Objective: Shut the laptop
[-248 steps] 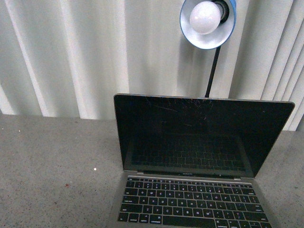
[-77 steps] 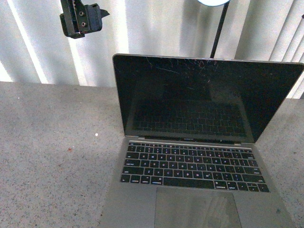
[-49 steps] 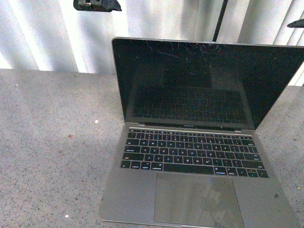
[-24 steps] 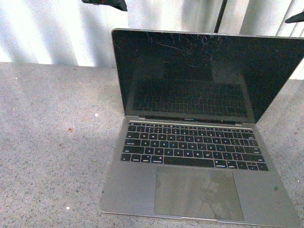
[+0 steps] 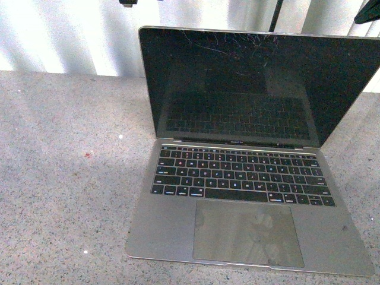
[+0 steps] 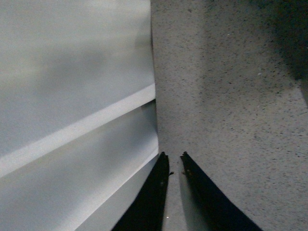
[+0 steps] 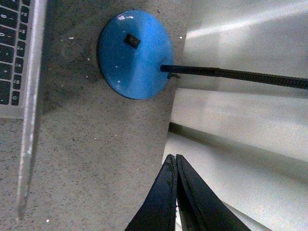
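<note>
The silver-grey laptop (image 5: 240,178) stands open on the grey speckled table (image 5: 65,178), its scratched black screen (image 5: 237,83) upright and facing me. Only a dark bit of my left gripper (image 5: 127,2) shows at the top edge, above and left of the lid. My right gripper (image 5: 368,13) pokes in at the top right corner, by the lid's far corner. In the left wrist view the left gripper (image 6: 173,156) is slightly open on nothing, over bare table beside the wall. The right gripper (image 7: 173,158) is shut on nothing, behind the laptop's lid edge (image 7: 30,106).
A white ribbed wall (image 5: 71,35) runs along the table's back edge. A lamp's blue round base (image 7: 134,55) sits behind the laptop, its black stem (image 7: 240,74) close to the right gripper. The stem (image 5: 276,15) rises behind the screen.
The view has tipped down, showing the whole laptop base. Both grippers have slid up to the picture's top edge. The lid stays open at the same angle.
</note>
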Controlling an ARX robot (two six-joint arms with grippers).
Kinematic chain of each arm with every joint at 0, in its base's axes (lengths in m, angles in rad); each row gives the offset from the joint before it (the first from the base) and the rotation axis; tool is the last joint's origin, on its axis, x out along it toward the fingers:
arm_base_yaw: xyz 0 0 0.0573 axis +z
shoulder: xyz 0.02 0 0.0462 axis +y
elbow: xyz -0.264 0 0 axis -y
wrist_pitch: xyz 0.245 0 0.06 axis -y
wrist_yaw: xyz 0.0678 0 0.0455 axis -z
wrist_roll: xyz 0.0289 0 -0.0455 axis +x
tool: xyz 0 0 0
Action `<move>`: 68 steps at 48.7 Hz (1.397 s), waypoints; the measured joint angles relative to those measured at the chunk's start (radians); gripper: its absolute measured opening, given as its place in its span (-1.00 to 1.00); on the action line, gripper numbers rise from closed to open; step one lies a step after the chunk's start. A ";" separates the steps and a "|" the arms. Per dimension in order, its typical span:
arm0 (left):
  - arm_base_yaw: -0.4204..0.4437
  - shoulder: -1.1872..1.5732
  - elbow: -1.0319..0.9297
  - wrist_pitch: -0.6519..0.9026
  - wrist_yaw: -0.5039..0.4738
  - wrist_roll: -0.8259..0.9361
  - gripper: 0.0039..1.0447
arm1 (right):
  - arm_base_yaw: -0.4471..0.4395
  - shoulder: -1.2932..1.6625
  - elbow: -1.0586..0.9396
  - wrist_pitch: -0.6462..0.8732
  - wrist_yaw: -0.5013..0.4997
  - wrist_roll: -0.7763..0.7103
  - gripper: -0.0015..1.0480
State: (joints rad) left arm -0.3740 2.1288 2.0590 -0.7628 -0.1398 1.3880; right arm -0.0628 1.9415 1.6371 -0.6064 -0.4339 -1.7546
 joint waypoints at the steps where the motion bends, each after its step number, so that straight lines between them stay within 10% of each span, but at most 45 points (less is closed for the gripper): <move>1: -0.002 0.005 0.011 -0.014 -0.003 -0.014 -0.95 | 0.000 0.002 0.006 -0.015 0.005 0.000 -0.94; 68: -0.064 0.018 -0.040 -0.114 0.005 -0.100 -0.94 | 0.032 0.051 0.067 -0.278 0.027 0.155 -0.94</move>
State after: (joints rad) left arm -0.4377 2.1464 2.0186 -0.8772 -0.1352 1.2881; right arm -0.0311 1.9926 1.7039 -0.8845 -0.4072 -1.5997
